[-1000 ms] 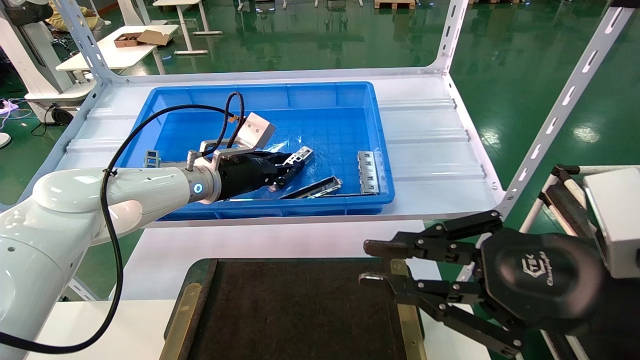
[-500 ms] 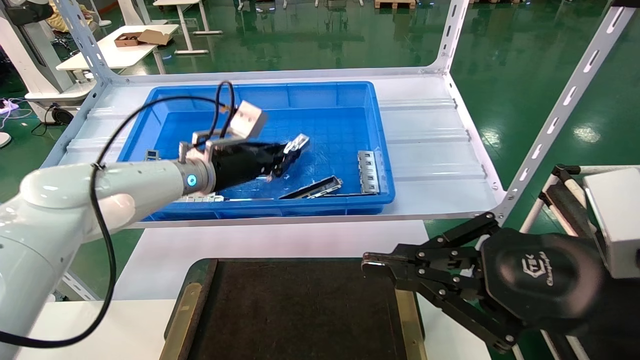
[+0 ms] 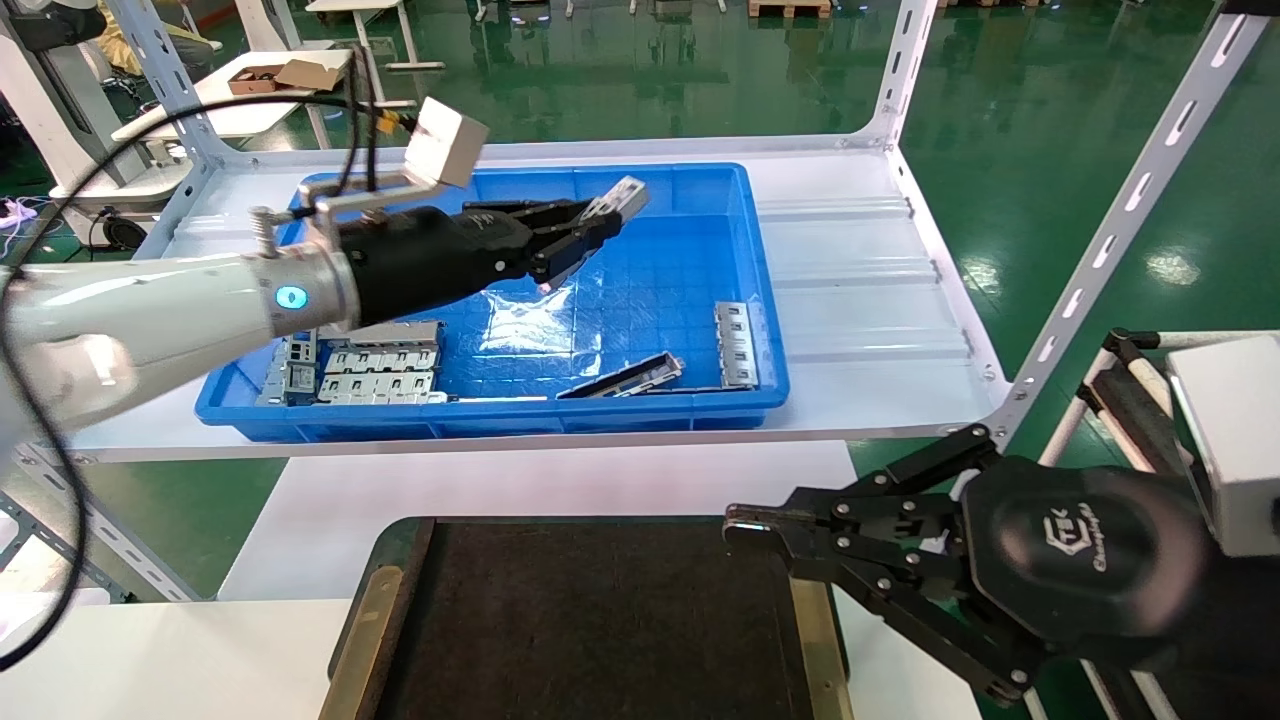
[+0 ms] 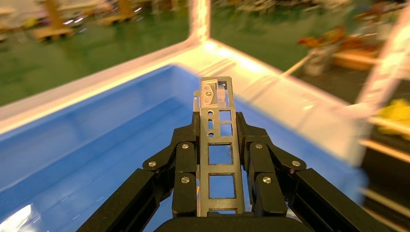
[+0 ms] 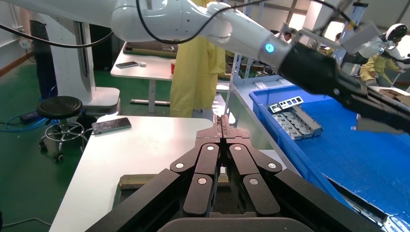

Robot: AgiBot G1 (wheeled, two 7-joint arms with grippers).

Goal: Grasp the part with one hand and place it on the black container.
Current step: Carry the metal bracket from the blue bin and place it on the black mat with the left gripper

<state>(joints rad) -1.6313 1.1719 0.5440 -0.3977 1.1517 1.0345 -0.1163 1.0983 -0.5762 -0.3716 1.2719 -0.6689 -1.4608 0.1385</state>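
My left gripper [image 3: 590, 232] is shut on the part [image 3: 622, 199], a narrow silver-grey bar with square windows, and holds it in the air above the far half of the blue bin [image 3: 700, 415]. In the left wrist view the part [image 4: 218, 140] runs lengthwise between the fingers [image 4: 185, 169], its tip past them. The black container [image 3: 590, 620], matte black with brass side strips, lies at the near edge below. My right gripper [image 3: 745, 522] is shut and empty, over the container's right rim; in the right wrist view its fingertips [image 5: 223, 126] are pressed together.
In the bin lie flat silver plates [image 3: 375, 372] at the near left, a dark channel bar [image 3: 625, 377] and another windowed bar [image 3: 736, 345] at the near right. White shelf posts [image 3: 1120, 225] stand right of the bin. A white table [image 3: 540, 485] lies under the container.
My left gripper has lifted the part up out of the bin and moved it toward the far side. My right gripper's fingers closed from open to shut.
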